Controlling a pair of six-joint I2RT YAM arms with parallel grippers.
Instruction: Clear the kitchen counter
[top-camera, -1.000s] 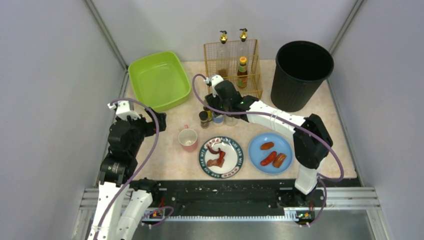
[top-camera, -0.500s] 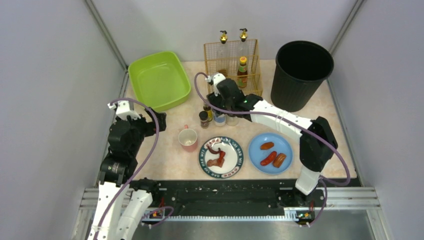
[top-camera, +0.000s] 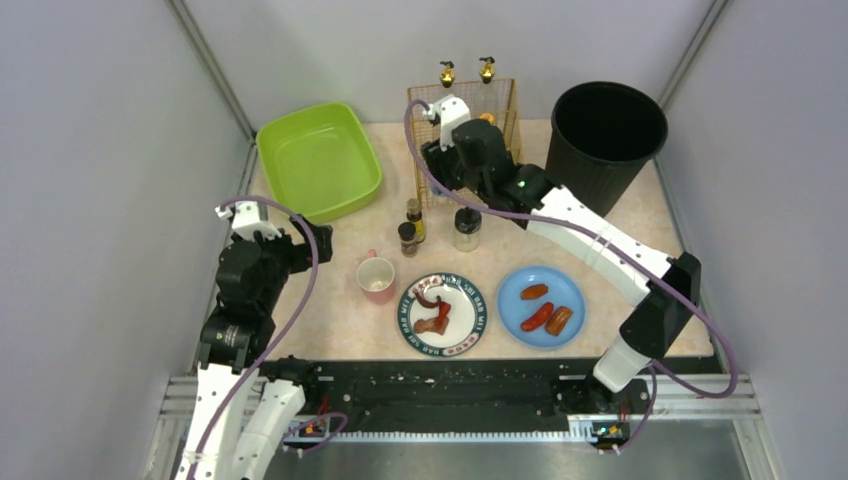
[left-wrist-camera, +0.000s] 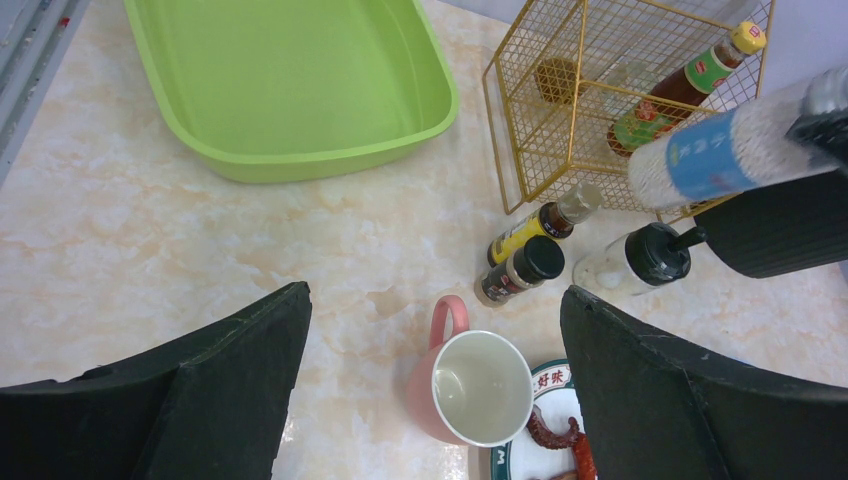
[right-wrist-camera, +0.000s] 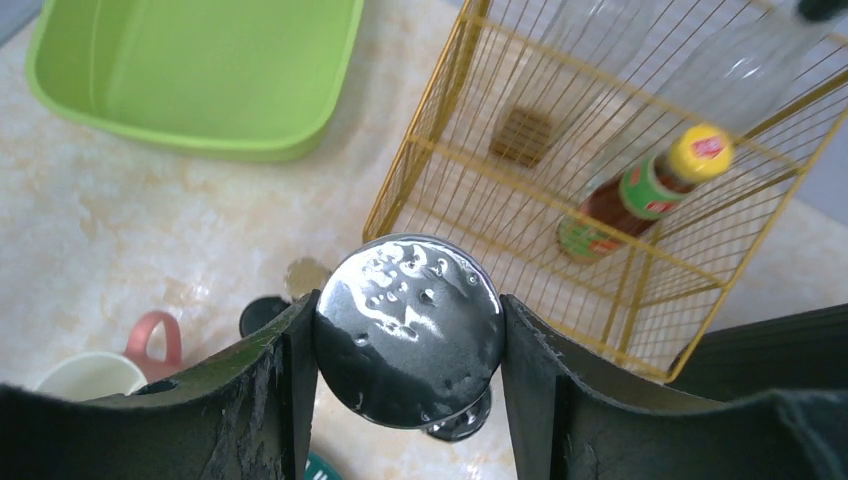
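Note:
The kitchen counter (top-camera: 335, 325) is pale marbled beige. My right gripper (top-camera: 458, 168) is shut on a spice shaker with a shiny metal lid (right-wrist-camera: 410, 330) and holds it in the air beside the front of the gold wire basket (top-camera: 463, 125). In the left wrist view the shaker (left-wrist-camera: 730, 150) shows white contents and a blue label. My left gripper (left-wrist-camera: 435, 295) is open and empty, above a pink mug (left-wrist-camera: 475, 385) at the left of the counter.
On the counter stand two small bottles (top-camera: 409, 228), a black-lidded jar (top-camera: 467, 228), a plate of food scraps (top-camera: 441, 314) and a blue plate of sausages (top-camera: 541, 305). A green tub (top-camera: 318, 160) is back left, a black bin (top-camera: 603, 140) back right.
My right gripper has lifted the shaker out of the group of bottles and carried it back towards the wire basket. The left arm has not moved.

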